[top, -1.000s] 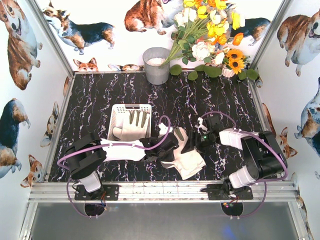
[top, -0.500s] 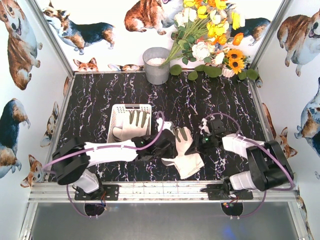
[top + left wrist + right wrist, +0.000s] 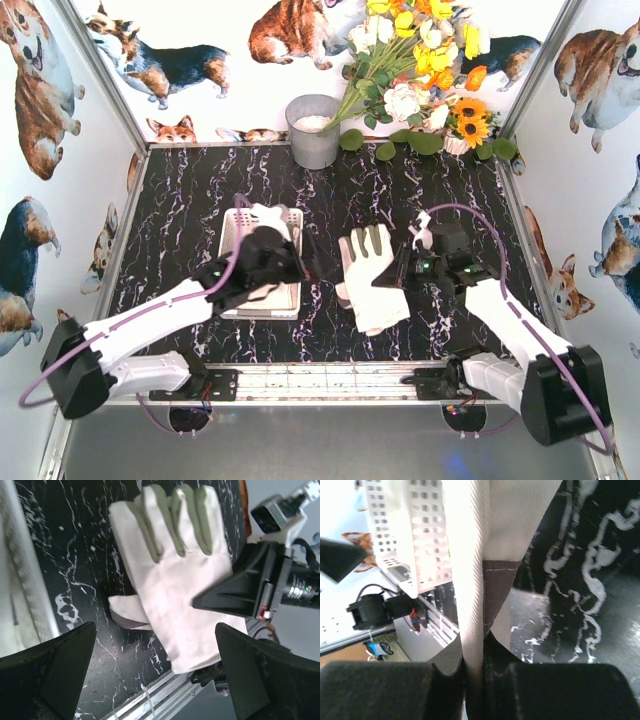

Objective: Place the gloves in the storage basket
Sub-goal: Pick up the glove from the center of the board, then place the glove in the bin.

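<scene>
Hiding basket [image 3: 229, 238] interior, L gripper [image 3: 154, 630] spread, R gripper [image 3: 385, 281] pinching glove [image 3: 368, 262]

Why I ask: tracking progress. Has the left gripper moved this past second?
Yes: the left gripper went left and rearward, now over the storage basket.

White links [image 3: 158, 316], black joints [image 3: 556, 396], purple cables [image 3: 462, 209]; left claw [image 3: 297, 268], right claw [image 3: 386, 281] black.

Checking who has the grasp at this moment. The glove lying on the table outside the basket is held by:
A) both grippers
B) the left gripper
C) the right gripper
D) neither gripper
C: in the right wrist view the glove is pinched between the fingers of the right gripper, while the left gripper stands open with nothing between its fingers.
</scene>
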